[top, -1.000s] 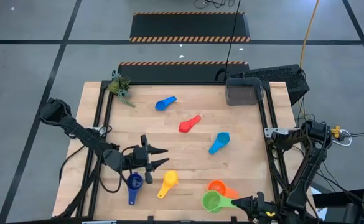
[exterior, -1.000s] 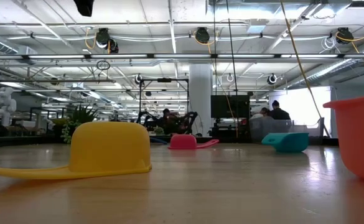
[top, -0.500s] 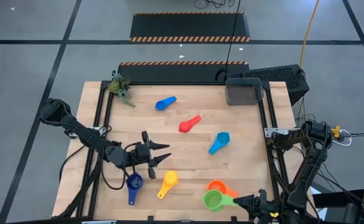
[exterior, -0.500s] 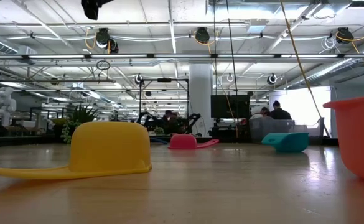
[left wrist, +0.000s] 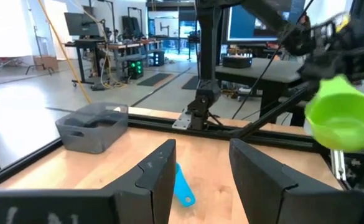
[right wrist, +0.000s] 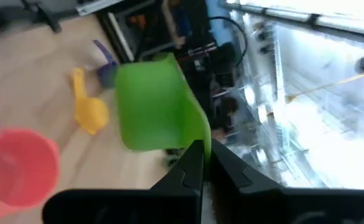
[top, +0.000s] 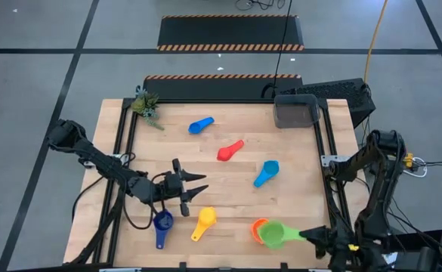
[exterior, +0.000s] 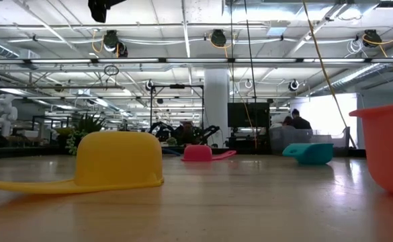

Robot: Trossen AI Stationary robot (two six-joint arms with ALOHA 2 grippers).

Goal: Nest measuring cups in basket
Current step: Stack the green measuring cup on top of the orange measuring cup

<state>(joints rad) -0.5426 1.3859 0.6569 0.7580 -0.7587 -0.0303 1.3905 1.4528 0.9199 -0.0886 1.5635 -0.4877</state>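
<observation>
On the pale wooden surface (top: pixel 228 181), ringed by grey floor and hazard-striped mats, the right tool (top: pixel 311 236) pinches the green cup (top: pixel 273 234) above the orange cup (top: pixel 260 227), the left tool (top: pixel 193 187) gapes open, and the basket (top: pixel 295 112) sits at the far corner.

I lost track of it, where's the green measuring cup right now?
In the high view the green cup is at the table's near right edge, held by its handle in the right gripper, overlapping the orange cup.
</observation>
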